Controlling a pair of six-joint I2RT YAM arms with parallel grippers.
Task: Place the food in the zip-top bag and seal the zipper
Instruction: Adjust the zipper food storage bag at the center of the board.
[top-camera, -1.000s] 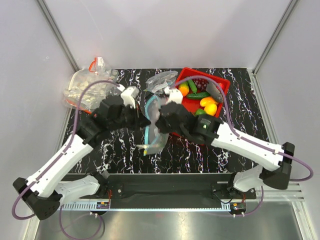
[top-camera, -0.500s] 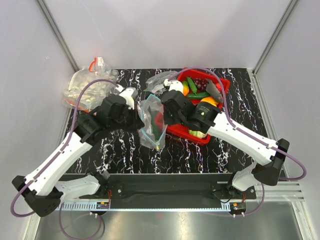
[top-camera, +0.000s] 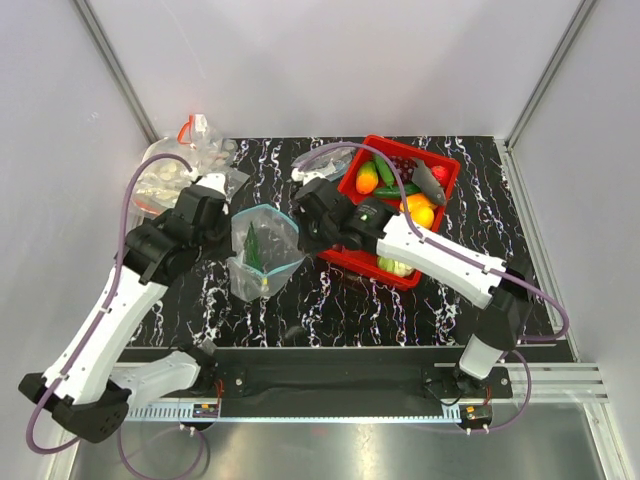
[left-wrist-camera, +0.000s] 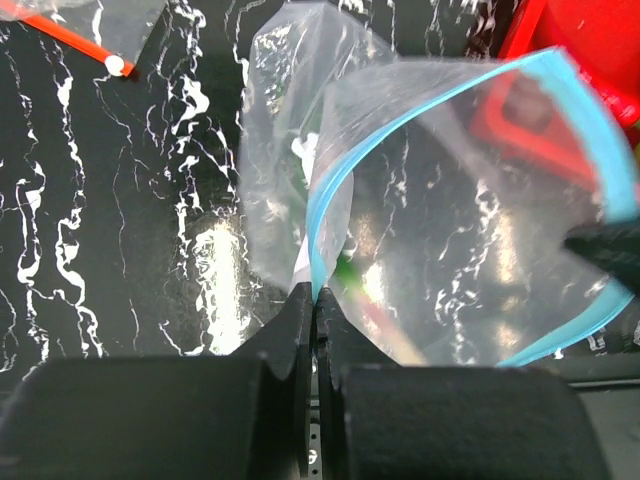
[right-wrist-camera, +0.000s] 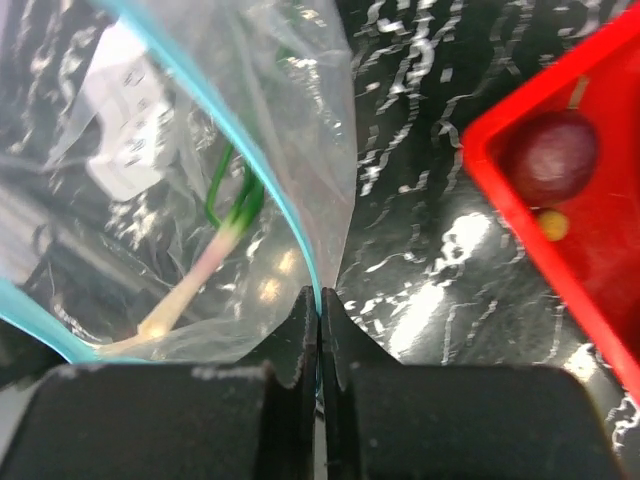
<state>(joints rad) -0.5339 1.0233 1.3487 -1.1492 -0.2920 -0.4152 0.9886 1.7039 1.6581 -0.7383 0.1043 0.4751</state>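
The left pincer (left-wrist-camera: 315, 300) and the right pincer (right-wrist-camera: 320, 300) are each closed tight on one end of the blue zipper (left-wrist-camera: 600, 130). The clear bag (top-camera: 262, 270) is spread open between them, with green food (top-camera: 252, 243) inside. Only the right wrist view shows a white label (right-wrist-camera: 125, 150) ahead-left of that pincer, its print unreadable. Only the top view shows the orange and yellow pieces in the red basket (top-camera: 448, 166).

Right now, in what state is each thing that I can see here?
left gripper, shut on the bag's rim.
right gripper, shut on the opposite rim.
zip-top bag, held between both grippers, mouth spread.
zipper, open, not sealed.
food, one green-stalked piece inside the bag.
red basket, holding toy produce.
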